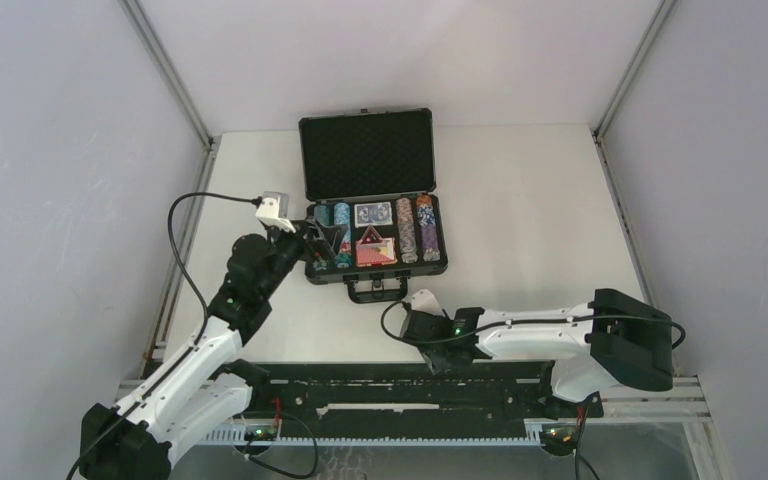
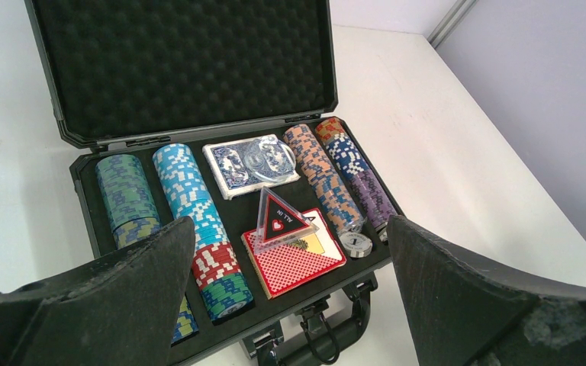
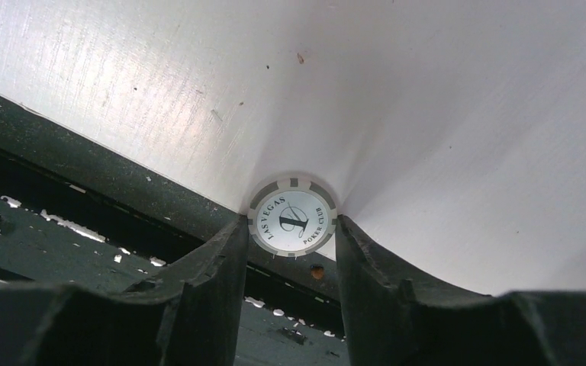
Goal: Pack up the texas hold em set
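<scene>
The black briefcase (image 1: 440,262) lies open on the table, its foam lid (image 2: 183,65) upright and its handle (image 2: 328,335) towards the arms. Inside are rows of poker chips (image 2: 187,191), a blue deck (image 2: 250,162), a red deck (image 2: 305,267), a triangular "All In" button (image 2: 278,217) leaning on the red deck, and a small round button (image 2: 357,244). My left gripper (image 1: 322,240) is open and empty, high above the case's left side. My right gripper (image 3: 292,221) is shut on a white and grey chip (image 3: 292,219) at the table's near edge.
A black rail (image 1: 390,385) runs along the table's near edge, just below the right gripper (image 1: 432,350). White walls and metal frame posts (image 1: 170,70) close in the table on three sides. Bare table (image 1: 530,200) lies to the right of the case.
</scene>
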`<state>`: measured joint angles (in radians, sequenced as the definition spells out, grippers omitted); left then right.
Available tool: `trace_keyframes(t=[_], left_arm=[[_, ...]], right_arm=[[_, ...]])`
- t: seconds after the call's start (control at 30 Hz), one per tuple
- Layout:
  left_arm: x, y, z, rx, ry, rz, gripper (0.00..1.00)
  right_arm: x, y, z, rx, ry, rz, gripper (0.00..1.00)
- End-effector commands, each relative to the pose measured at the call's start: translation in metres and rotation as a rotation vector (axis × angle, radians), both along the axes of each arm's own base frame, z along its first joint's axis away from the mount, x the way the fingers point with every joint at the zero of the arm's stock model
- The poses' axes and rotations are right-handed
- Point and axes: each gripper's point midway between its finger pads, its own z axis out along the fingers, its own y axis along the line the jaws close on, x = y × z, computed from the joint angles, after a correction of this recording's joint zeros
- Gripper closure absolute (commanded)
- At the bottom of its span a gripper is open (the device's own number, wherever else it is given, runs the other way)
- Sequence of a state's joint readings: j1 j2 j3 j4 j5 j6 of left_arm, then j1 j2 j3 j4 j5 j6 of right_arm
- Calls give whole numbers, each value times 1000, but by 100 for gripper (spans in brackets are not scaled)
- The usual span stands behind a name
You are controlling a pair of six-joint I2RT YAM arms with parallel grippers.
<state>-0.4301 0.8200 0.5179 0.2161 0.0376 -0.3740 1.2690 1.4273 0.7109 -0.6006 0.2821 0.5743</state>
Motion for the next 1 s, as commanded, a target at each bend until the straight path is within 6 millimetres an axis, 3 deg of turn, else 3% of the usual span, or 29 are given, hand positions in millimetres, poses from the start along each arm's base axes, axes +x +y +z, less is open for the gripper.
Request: trace_keyframes(t=[0.0,0.33,0.7,0.97], left_arm=[[-1,-3,16,-15,-61,-13,0],[-1,-3,15,-16,-58,-13,0],[1,-2,15,-17,-51,-3,0],[10,-3,-11,-87,179,66,0]], right_arm=[[2,11,5,28,-13,-11,50],[4,9,7,27,-26,-26,57],[17,10,24,82,-61,-36,58],[36,6,38,113,-100,-50,59]])
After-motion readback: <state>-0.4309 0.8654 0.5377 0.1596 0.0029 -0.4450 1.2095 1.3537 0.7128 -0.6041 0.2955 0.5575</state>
